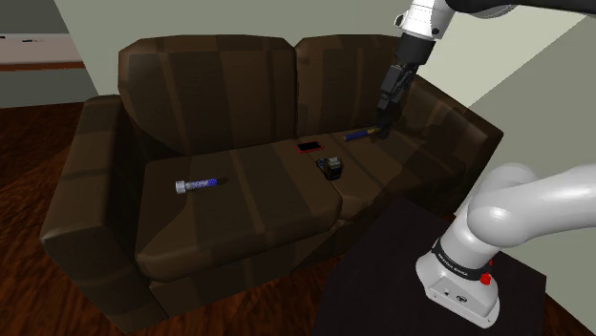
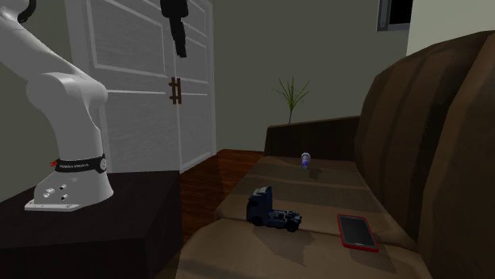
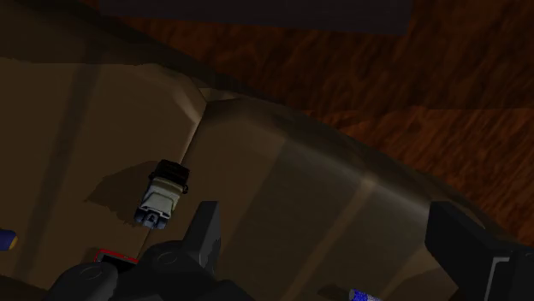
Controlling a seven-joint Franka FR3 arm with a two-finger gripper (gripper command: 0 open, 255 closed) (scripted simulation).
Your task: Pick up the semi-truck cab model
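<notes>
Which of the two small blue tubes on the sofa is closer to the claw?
The tube with the white cap, on the shoulder view's left cushion; the other tube lies on the right cushion.

Home living room: a dark brown, striped two-seat sofa (image 1: 210, 86) is standing on a reddish wooden plank floor (image 1: 33, 143), with white panelled double doors (image 2: 143, 79) and a thin green plant (image 2: 291, 95) standing nearby.

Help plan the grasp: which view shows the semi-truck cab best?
The second exterior view: the semi-truck cab stands side-on, wheels distinct. The shoulder view shows a small dark shape, the wrist view its top.
</notes>
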